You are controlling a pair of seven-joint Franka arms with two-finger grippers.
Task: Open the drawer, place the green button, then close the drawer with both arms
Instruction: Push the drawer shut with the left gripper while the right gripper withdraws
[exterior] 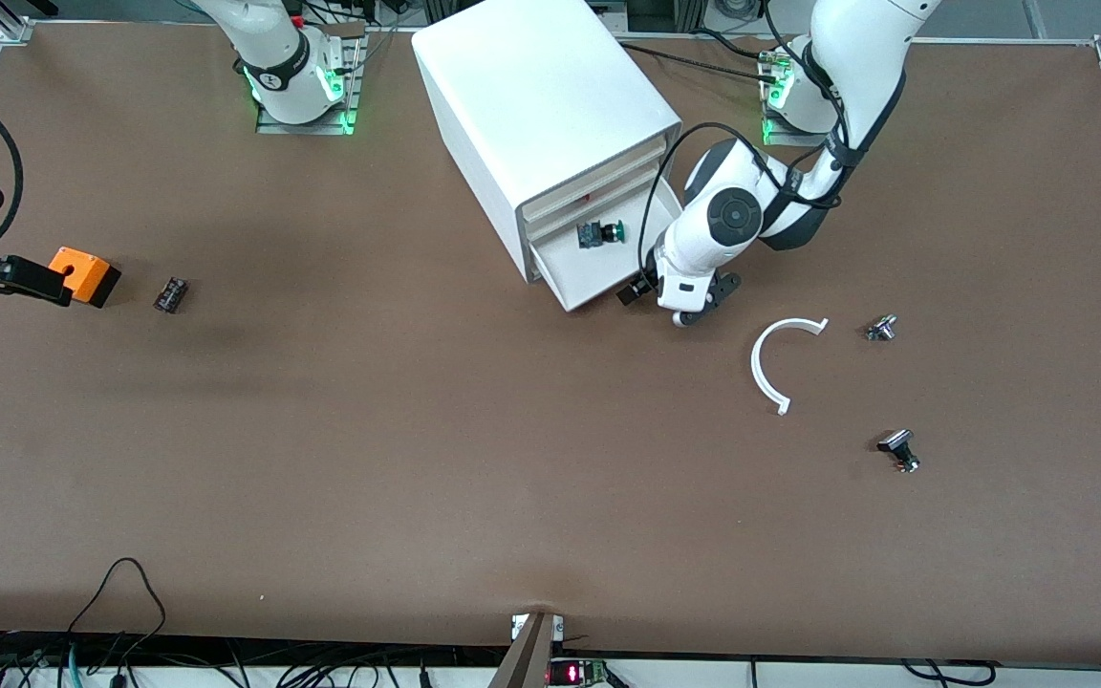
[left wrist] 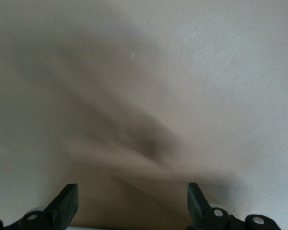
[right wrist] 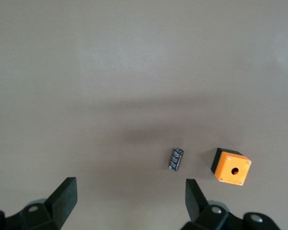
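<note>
Front camera high; wrist cameras face tabletop [exterior: 417, 459].

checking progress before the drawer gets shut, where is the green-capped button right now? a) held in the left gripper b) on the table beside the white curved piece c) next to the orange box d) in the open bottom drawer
d: the button lies in the pulled-out drawer, while the left gripper by the drawer's front lip is open and holds nothing.
</note>
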